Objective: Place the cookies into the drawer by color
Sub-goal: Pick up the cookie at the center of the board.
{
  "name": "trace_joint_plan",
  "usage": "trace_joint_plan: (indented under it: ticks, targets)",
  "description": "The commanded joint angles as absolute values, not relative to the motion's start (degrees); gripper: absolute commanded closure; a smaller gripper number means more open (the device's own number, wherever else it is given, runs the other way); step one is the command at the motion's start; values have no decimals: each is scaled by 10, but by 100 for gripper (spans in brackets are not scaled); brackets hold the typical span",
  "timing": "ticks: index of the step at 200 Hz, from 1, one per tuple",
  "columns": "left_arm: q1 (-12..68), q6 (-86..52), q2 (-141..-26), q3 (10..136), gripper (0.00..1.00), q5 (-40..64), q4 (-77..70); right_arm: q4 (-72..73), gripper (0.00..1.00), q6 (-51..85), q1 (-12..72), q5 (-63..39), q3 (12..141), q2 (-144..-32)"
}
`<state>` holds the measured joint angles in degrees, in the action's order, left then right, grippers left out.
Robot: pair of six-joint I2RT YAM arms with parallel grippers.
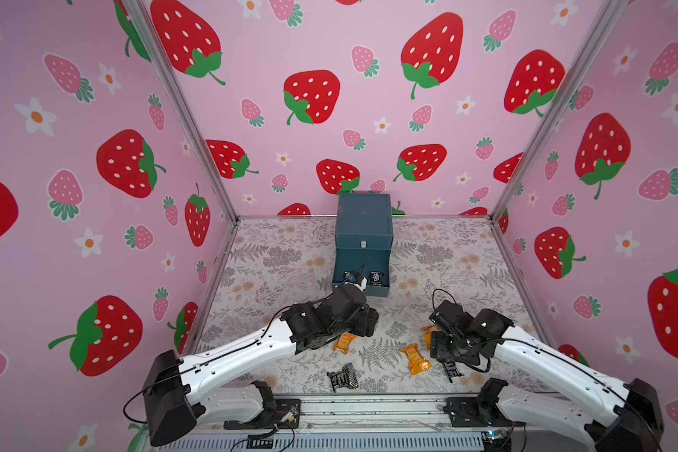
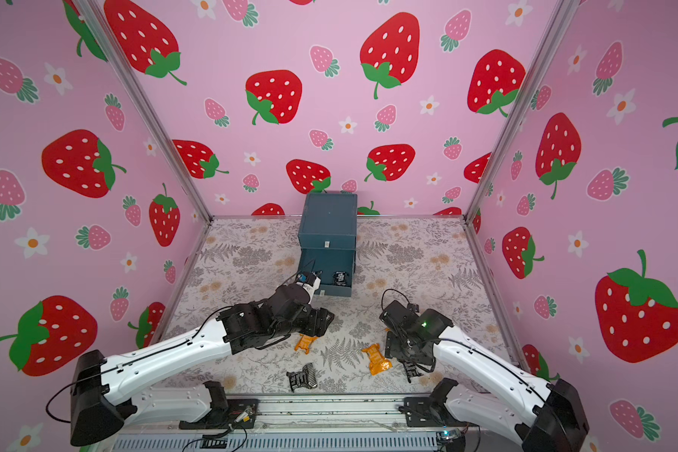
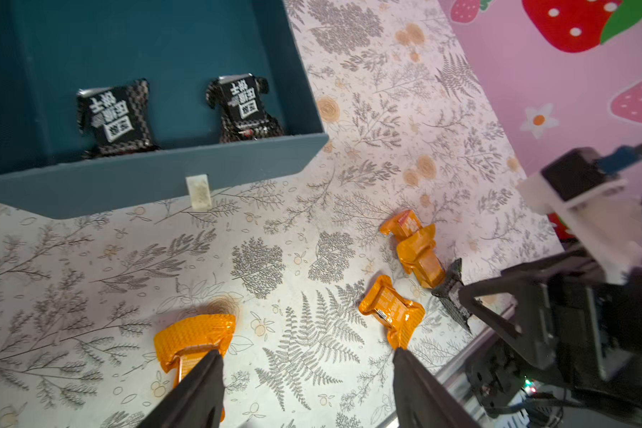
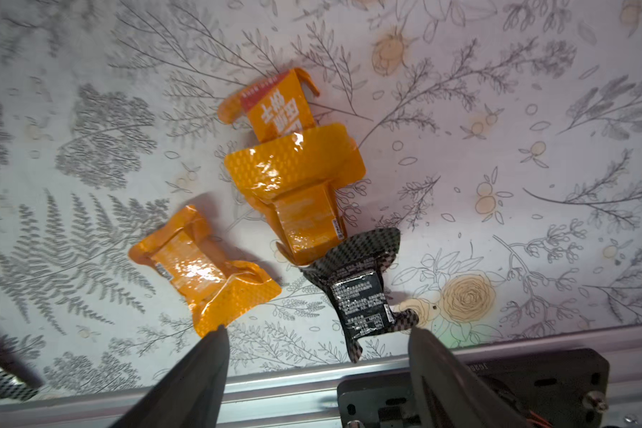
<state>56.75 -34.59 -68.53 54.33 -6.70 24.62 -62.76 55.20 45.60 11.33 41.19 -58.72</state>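
Note:
The teal drawer cabinet (image 1: pixel 363 219) stands at the back. Its lowest drawer (image 3: pixel 145 181) is pulled out, with two black cookies (image 3: pixel 115 118) (image 3: pixel 243 107) inside. Orange cookies (image 1: pixel 343 341) (image 1: pixel 415 358) and two black cookies (image 1: pixel 343 376) lie on the mat in front. My left gripper (image 3: pixel 306 355) is open over bare mat, an orange cookie (image 3: pixel 193 341) at one fingertip and another (image 3: pixel 393 311) at the other. My right gripper (image 4: pixel 317 331) hangs open over a black cookie (image 4: pixel 364 296), beside two overlapping orange cookies (image 4: pixel 297 192) and a third (image 4: pixel 204 266).
A metal rail (image 4: pixel 275 385) runs along the table's front edge, just under my right gripper. Strawberry-print walls (image 1: pixel 94 156) close in the sides and back. The drawer's white pull tab (image 3: pixel 199 191) faces my left gripper.

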Motion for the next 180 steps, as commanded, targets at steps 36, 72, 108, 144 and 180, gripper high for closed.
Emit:
trace_joint_plan:
  ticks: [36,72,108,144,180]
  targets:
    - [597,-353,-651,470,24,-25,157,-633,21,576,446,75,359,-616]
    - [618,-357,-653,449,24,-31,127,-596,28,527,411,17,337,-637]
    - [629,-363,-648,432,25,-25,106,-599,37,517,394,15,332,-632]
    - [637,-365,-641,419,24,-30,94,-590,43,495,381,4,337,-663]
    - [640,-367,-632,407,25,-32,87,-561,51,474,379,-33,343,-661]
